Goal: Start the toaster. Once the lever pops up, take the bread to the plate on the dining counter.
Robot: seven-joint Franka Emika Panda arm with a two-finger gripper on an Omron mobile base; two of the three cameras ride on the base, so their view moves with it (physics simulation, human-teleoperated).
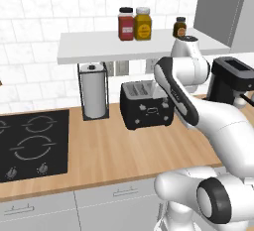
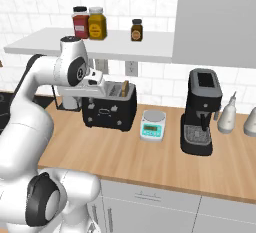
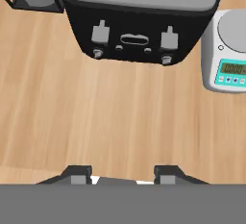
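The black toaster [image 2: 110, 104] sits on the wooden bench [image 2: 150, 157], close to the tiled wall. It has a grey top with slots in it and small pale levers and knobs on its front. A brown slice of bread [image 2: 125, 88] stands up in the slot at the end nearest the little scale [image 2: 152, 125]. From the hand camera I can see just a bit of brown in that same slot, so I think it is the same bread, but it is hard to tell from there.

The white arm bends over the bench, and its hand is up high in front of the toaster. The gripper [image 3: 123, 176] points down at the bare wood in front of the toaster. Its two dark tips are partly open with a gap between them, and nothing is in that gap. It does not touch the toaster.

A roll of paper towel [image 1: 94, 96] stands in a wire holder to the left of the toaster. The black cooktop [image 1: 32, 143] is further left. To the right of the scale is a tall black coffee machine [image 2: 201, 111]. A white shelf [image 2: 100, 44] hangs on the wall above the toaster, with a red jar [image 2: 80, 23], a yellow jar [image 2: 97, 24] and a small dark jar [image 2: 136, 30] on it.
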